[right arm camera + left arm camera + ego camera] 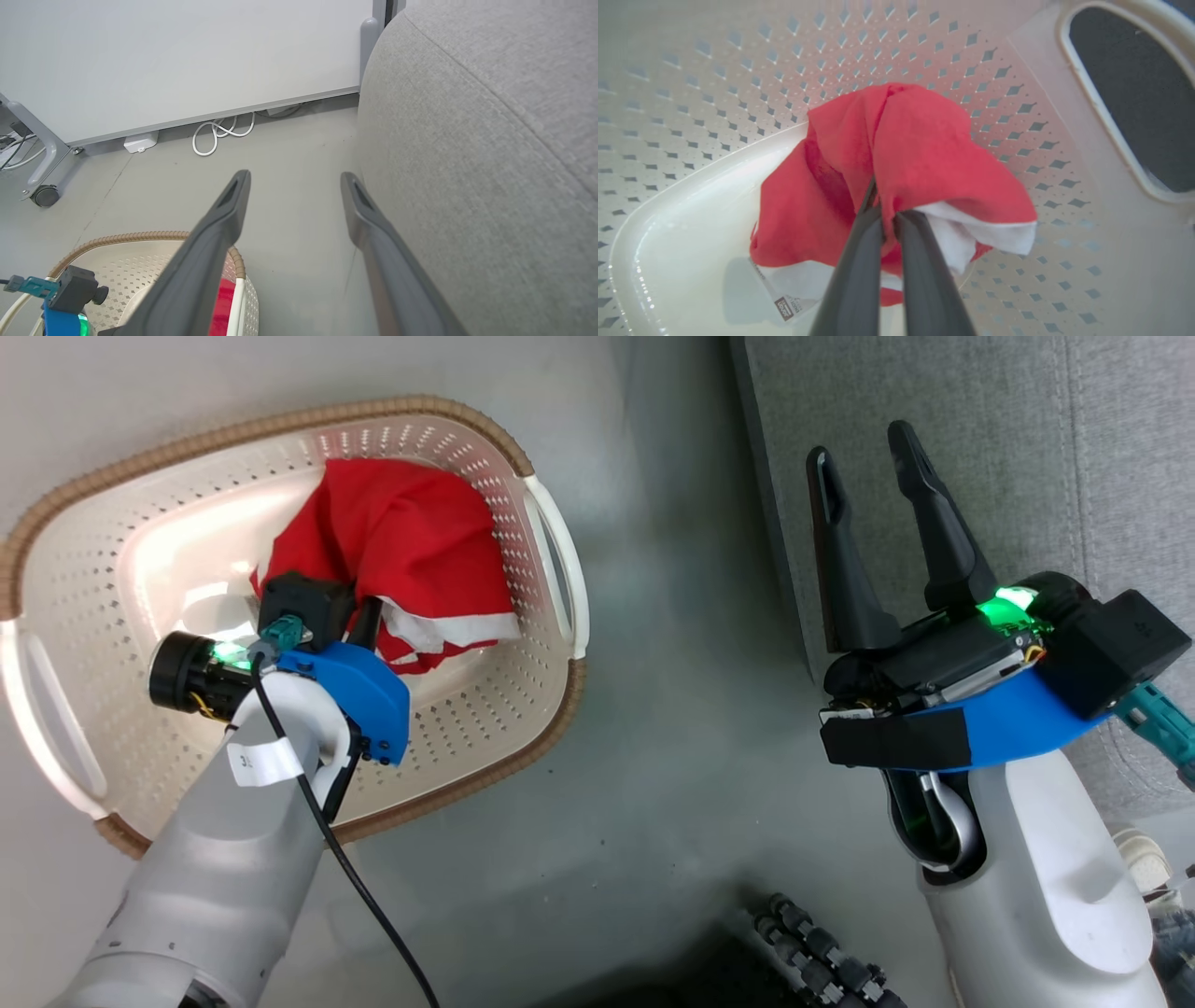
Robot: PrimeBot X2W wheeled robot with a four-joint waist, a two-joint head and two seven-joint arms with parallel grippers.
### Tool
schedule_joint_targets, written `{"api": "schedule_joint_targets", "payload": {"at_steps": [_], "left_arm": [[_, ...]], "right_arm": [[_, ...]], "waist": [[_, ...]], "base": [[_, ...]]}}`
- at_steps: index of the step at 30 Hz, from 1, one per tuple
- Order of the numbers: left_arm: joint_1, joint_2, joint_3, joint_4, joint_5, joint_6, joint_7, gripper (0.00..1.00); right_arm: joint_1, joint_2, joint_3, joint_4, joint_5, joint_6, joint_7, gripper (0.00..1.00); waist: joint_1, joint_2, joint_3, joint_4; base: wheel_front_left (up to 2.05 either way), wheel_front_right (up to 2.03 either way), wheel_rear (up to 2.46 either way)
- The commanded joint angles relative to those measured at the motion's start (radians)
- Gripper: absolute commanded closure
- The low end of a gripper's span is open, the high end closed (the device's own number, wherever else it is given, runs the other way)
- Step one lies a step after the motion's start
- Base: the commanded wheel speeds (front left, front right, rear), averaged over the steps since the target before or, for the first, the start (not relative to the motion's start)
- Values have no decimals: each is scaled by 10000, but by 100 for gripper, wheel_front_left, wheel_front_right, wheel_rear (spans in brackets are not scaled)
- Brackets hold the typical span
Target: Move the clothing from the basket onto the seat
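The basket (280,420) sits on the floor (672,756) at the frame's left, with the clothing (411,541) inside it, against its right wall. The seat (1027,448) stands at the upper right, apart from the basket.

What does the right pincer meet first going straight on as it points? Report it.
Probably the bare grey floor in front of the white panel; the gap ahead of the right pincer looks free. The sofa flanks one finger closely; depth is unclear.

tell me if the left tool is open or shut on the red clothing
Shut on the clothing: the left tool has its fingers pressed together with red fabric pinched between them.
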Motion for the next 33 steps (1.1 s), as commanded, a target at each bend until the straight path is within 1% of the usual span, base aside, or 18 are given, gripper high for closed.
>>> {"api": "schedule_joint_targets", "payload": {"at_steps": [1,2,5,6,7,8,14,18,23,28,33], "left_arm": [[87,-42,20,-62,-52,-64,-51,100],[87,-42,20,-62,-52,-64,-51,100],[334,-159,6,-263,-30,-81,-51,100],[334,-159,6,-263,-30,-81,-51,100],[518,-202,10,-387,-10,-87,-51,100],[518,-202,10,-387,-10,-87,-51,100],[1452,-503,-124,-954,-20,-87,-51,100],[2043,-641,-550,-1273,-99,-62,-51,100],[2495,-837,-970,-1801,-227,-64,-51,100],[2817,-949,-1281,-2317,-536,-63,-51,100],[2743,-1000,-1871,-2717,-1042,-64,-51,100]], "right_arm": [[-63,12,-12,91,-38,5,-68,0],[-63,12,-12,91,-38,5,-68,0],[-3,12,-36,253,-58,5,-66,0],[-3,12,-36,253,-58,5,-66,0],[87,10,-31,402,-120,5,-66,0],[87,10,-31,402,-120,5,-66,0],[524,4,-110,1172,-445,3,-38,0],[913,1,-137,1588,-582,5,147,0],[1675,-1,-418,1894,-702,3,439,0],[2472,-2,-470,1888,-635,5,766,0],[3039,-1,-392,1809,-483,5,1004,0]], "waist": [[0,0,-259,95],[0,0,-259,95],[0,0,-892,368],[0,0,-892,368],[0,0,-1317,546],[0,0,-1317,546],[0,0,-3113,1138],[0,0,-4382,1498],[0,0,-5896,2064],[0,0,-7096,2420],[0,0,-8019,2644]], "base": [[0,0,0],[0,0,0],[0,0,0],[0,0,0],[0,0,0],[0,0,0],[0,0,0],[0,0,0],[0,0,0],[0,0,0],[0,0,0]]}}
